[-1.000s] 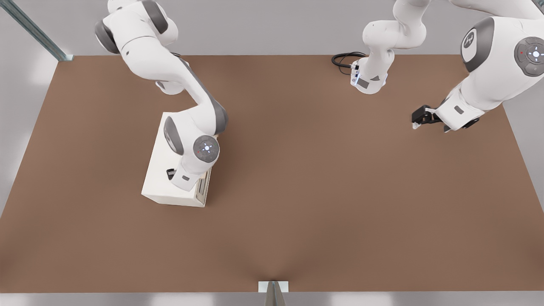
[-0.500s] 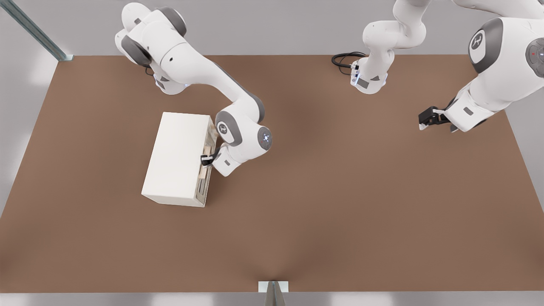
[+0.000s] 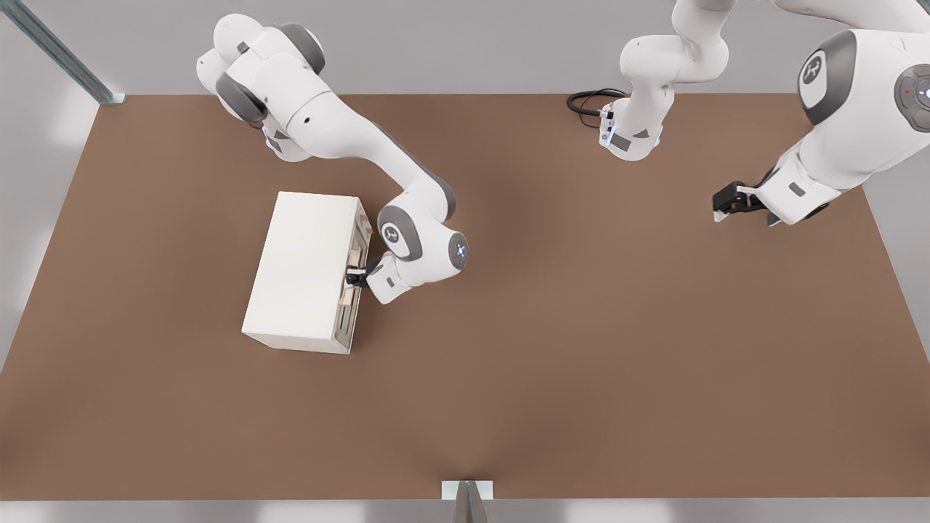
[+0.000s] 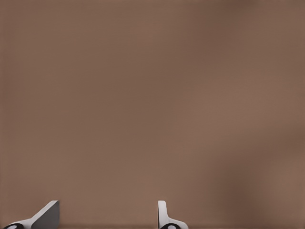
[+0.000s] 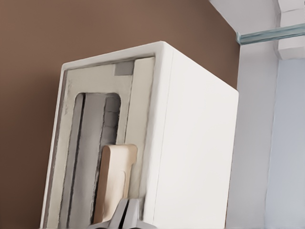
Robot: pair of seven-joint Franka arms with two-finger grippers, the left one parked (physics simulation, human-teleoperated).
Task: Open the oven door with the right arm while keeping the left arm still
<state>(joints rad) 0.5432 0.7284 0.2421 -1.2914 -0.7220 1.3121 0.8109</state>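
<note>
We see the right arm (image 3: pixel 341 138) with its claw (image 3: pixel 354 277) at the handle (image 5: pixel 114 183) of the oven door (image 3: pixel 352 280). The door looks closed against the oven (image 3: pixel 301 269) on the counter (image 3: pixel 581 349). We cannot tell if the claw is clenched or released.

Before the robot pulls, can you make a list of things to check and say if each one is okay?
1. Small black two-finger gripper at the pale beige bar handle: ok.
2. Jaws closed firmly on the handle: cannot tell.
3. Cream-framed oven door with greyish window shut flat against the cream box oven, not yet opened: ok.
4. Bare brown table in front of the door for it to swing down: ok.
</note>
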